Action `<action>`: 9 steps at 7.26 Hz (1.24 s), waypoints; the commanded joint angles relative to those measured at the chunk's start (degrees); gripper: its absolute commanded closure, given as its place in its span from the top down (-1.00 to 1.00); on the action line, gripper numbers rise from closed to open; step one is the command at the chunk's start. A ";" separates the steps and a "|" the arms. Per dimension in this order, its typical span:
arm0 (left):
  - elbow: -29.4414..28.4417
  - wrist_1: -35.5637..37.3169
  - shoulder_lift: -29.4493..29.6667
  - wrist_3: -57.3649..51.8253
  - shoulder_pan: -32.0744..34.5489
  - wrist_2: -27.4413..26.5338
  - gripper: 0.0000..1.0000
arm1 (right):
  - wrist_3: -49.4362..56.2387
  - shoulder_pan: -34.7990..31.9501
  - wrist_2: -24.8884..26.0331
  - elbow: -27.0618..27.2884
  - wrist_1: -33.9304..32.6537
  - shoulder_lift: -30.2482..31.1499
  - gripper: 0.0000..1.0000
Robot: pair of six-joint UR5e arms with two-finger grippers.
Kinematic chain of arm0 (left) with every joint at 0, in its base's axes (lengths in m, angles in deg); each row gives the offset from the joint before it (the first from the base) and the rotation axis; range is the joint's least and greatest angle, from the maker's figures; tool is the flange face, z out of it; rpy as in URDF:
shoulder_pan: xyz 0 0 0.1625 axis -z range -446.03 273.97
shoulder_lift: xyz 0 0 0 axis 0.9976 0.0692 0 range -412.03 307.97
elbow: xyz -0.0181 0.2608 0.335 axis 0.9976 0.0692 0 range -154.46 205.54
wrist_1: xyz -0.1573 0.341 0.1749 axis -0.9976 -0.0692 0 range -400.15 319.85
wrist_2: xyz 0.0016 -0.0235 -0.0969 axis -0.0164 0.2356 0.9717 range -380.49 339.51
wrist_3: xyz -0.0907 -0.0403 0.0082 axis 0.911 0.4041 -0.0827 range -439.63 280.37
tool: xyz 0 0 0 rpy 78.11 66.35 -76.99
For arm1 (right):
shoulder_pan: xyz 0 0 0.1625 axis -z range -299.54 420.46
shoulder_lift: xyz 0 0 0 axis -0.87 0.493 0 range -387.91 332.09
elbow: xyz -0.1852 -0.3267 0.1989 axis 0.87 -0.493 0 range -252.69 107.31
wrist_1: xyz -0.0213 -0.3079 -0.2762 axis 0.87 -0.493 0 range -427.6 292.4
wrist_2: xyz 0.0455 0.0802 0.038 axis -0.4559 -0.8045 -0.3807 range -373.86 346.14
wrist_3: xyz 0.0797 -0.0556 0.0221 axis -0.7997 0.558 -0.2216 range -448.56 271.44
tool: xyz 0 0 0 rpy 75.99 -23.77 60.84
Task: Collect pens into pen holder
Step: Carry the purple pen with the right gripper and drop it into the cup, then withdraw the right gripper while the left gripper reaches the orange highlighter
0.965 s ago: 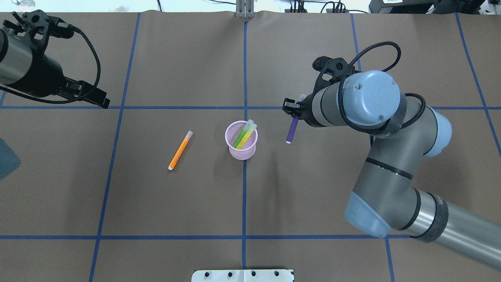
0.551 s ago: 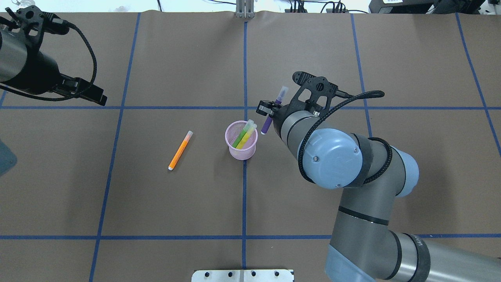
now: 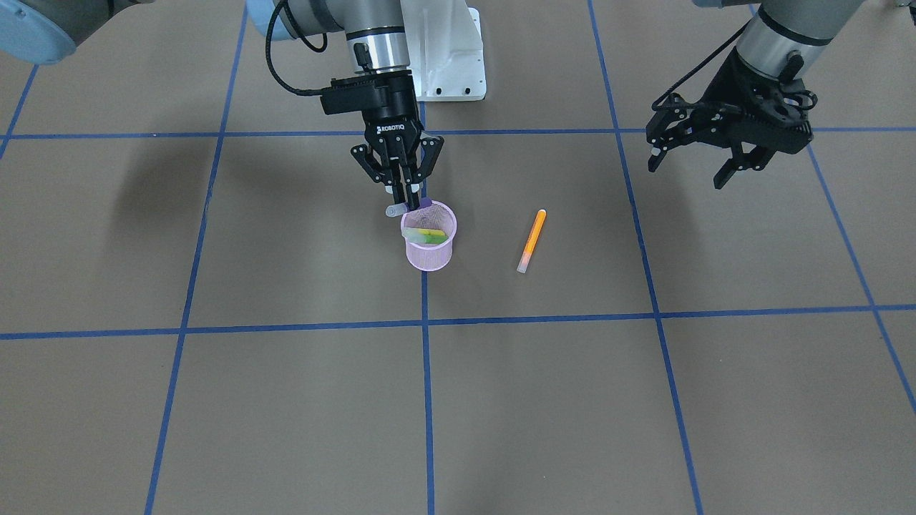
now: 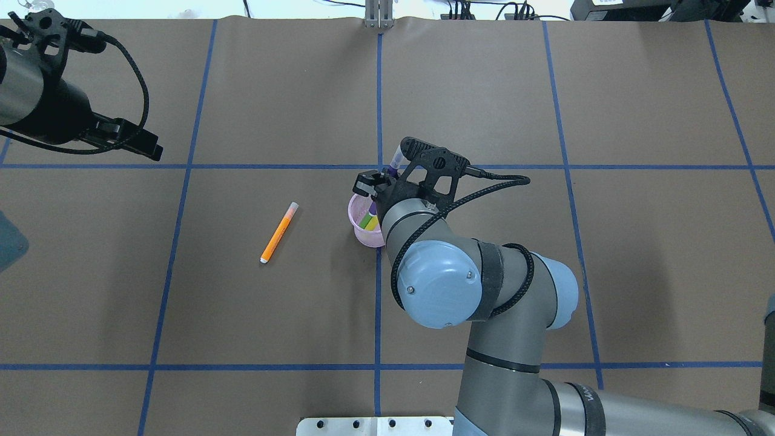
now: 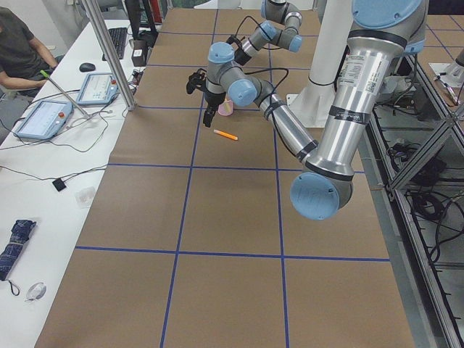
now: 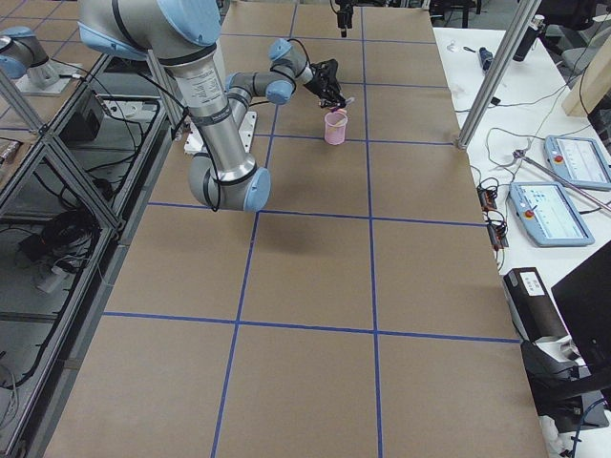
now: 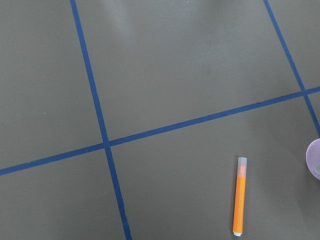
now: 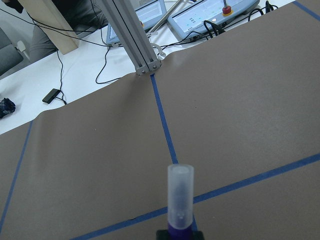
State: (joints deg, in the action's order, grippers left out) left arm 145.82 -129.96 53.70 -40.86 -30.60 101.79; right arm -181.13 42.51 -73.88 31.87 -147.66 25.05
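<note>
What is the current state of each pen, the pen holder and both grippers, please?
purple pen, gripped in the right gripper's fingers, tilted, lower end at the holder's rim, not yet released.
green and yellow pens, inside the holder, leaning.
orange pen, lying flat on the table, apart from the holder.
pen holder, upright.
right gripper, shut on the purple pen.
left gripper, open, empty, off to the side.

I see the counter papered brown and gridded with blue tape; a white plate sits at its robot-side edge, an aluminium post at the opposite edge.
</note>
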 commanded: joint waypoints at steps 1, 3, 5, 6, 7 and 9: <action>-0.31 -0.01 0.17 0.08 0.03 -0.02 0.99 | 0.20 1.51 0.34 -0.67 0.16 0.91 -0.35; -2.23 -1.32 0.43 0.08 -0.41 -0.02 0.99 | 0.28 1.52 0.34 -0.32 -0.19 0.65 0.98; -8.44 -2.74 5.75 5.74 -0.93 -0.02 0.99 | 0.63 -0.67 -2.80 3.00 -0.28 2.39 0.98; -11.62 -1.52 9.45 6.14 -2.07 0.15 0.98 | 1.94 -4.08 -11.00 6.33 0.07 6.76 0.98; -12.43 -1.33 9.66 5.88 -7.73 -0.11 0.97 | 5.61 -8.46 -18.57 8.80 0.34 10.20 0.98; -16.90 -0.98 10.19 -2.85 -13.82 -0.20 0.85 | 13.88 -18.64 -33.42 9.62 0.25 14.96 0.98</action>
State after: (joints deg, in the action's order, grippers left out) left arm 131.66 -131.31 63.33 -38.37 -40.28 101.65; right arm -171.90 30.40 -97.65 40.84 -147.39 37.06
